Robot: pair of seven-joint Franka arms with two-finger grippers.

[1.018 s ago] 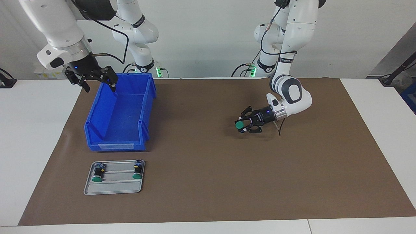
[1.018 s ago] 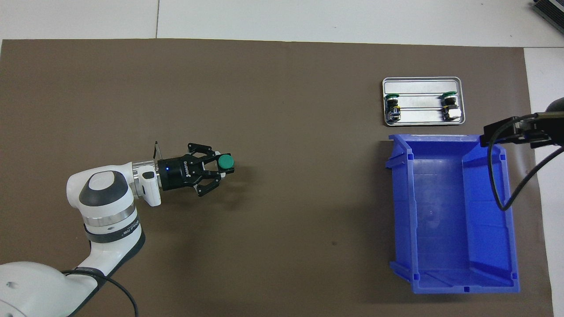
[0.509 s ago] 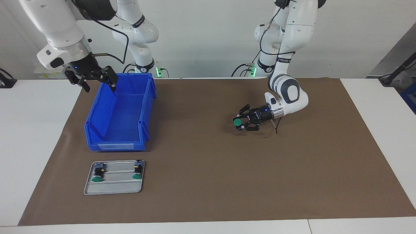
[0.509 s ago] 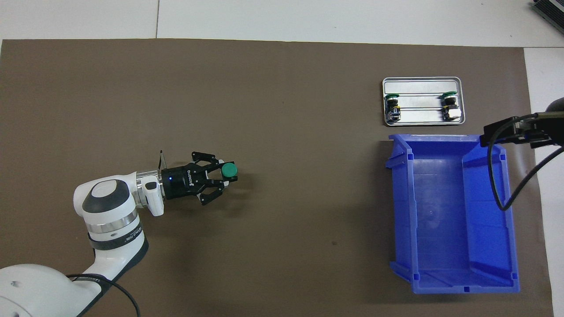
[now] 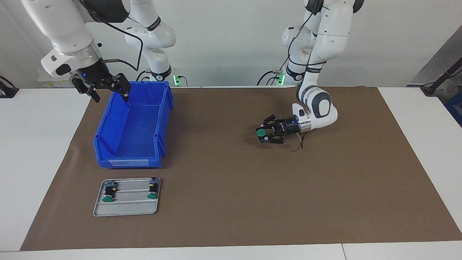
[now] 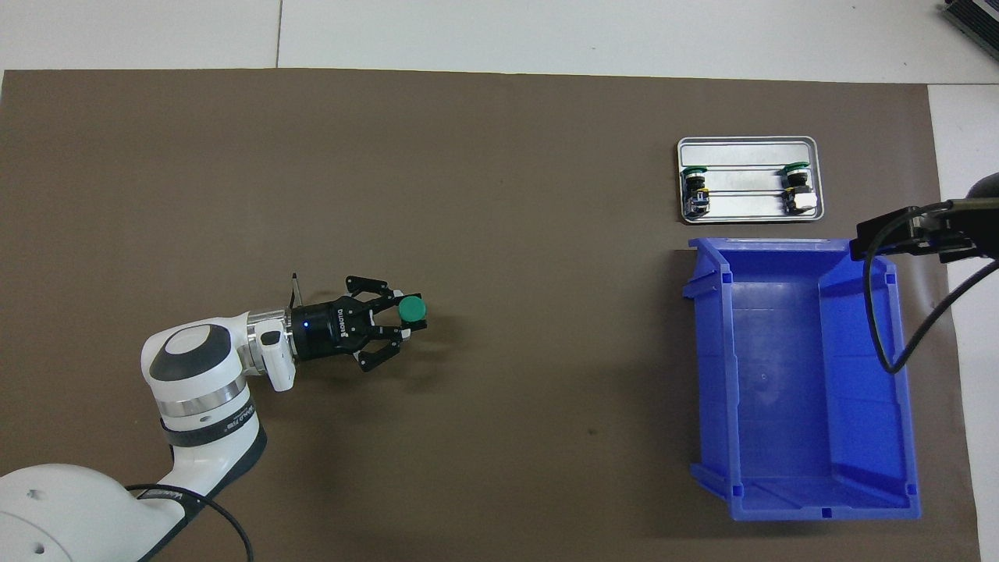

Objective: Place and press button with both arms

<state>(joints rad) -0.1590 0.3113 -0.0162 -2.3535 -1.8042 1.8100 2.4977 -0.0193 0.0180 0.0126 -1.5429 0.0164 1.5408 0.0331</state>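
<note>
Left gripper [image 5: 266, 136] clamped on button [image 5: 260, 133], low over mat [image 5: 231, 202] mid-table, green cap up. Tip: lower straight, seat upright before letting go (tilt = topple). Right gripper [image 5: 108, 89] spread wide, empty, waits over blue bin [image 5: 160, 119] rim.

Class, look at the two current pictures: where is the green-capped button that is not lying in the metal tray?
The button is gripped in the left gripper, low over the brown mat toward the left arm's end.
</note>
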